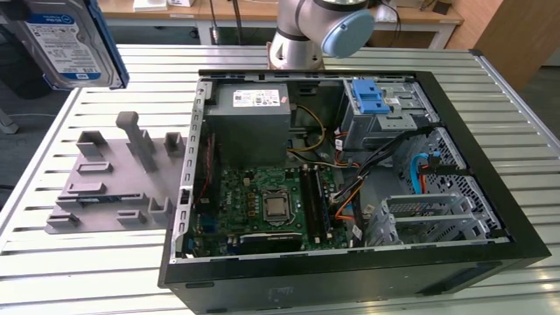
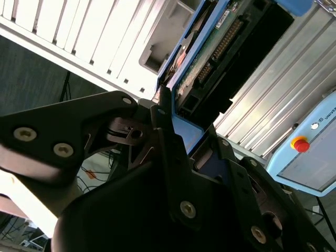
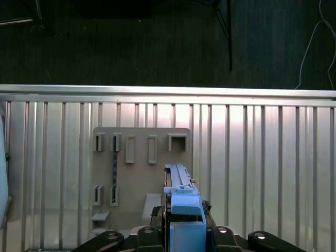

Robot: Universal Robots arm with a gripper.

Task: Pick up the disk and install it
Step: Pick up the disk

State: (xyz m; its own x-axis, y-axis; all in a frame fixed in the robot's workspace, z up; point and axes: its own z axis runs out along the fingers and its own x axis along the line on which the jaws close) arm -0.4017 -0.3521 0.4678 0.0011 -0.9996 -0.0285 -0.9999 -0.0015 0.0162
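The gripper is clamped on the disk. In the second wrist view its black fingers press from both sides against the blue plastic rail at one end of the drive, and the circuit-board side and connector edge run away from the camera. In the first wrist view the disk shows edge-on, its blue bracket seated between the gripper and its dark links. It hangs in the air above a grey fixture plate with raised slots, which lies flat on the slatted table.

In the exterior view the disk sits at the upper left corner with its blue-and-white label toward the camera and a blue rail along its edge. It is clear of the table and well apart from the computer case. The fixture plate lies just beside the case, on the exterior view's left.

The case lies open on its side – inside are a grey power supply box with a white sticker, a green motherboard, and a silver drive cage topped by a blue latch. The arm's base stands behind the case at the table's far edge. A pale blue pendant with a red button appears at the edge of the second wrist view
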